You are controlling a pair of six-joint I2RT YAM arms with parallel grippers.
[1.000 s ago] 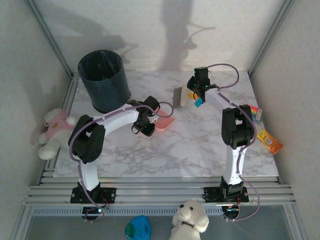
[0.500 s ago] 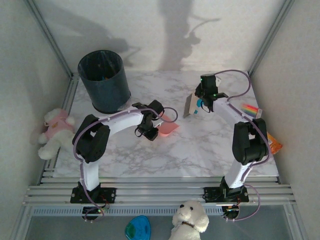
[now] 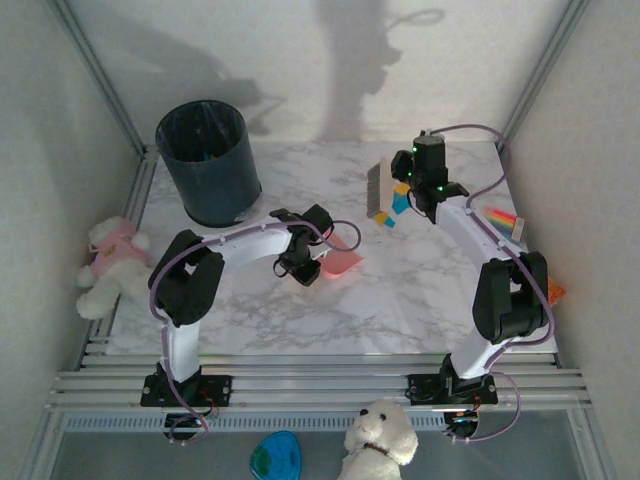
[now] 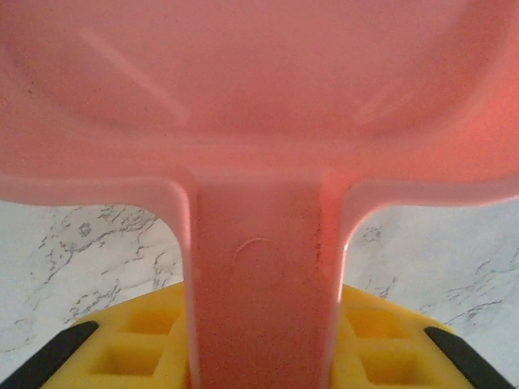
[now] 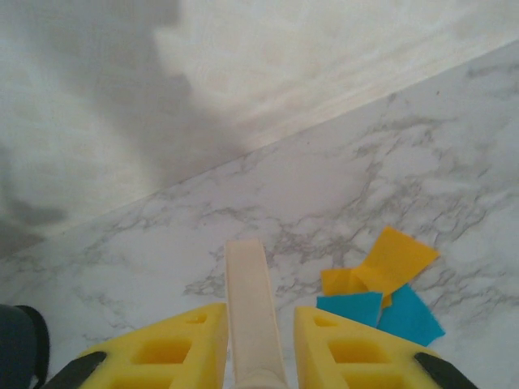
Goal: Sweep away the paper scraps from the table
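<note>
right gripper [image 5: 259, 344] swung right, pinching brush [image 5: 250, 292] near paper scraps [image 5: 379, 285] — left gripper [image 4: 261, 344] clamps dustpan [image 4: 259, 97].

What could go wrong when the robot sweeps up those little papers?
1. The paper scraps lie well apart from the pink dustpan that the left gripper holds, so the brush in the right gripper might scatter them on the way.
2. They lie flat on the table, so the bristles may slide over some.
</note>
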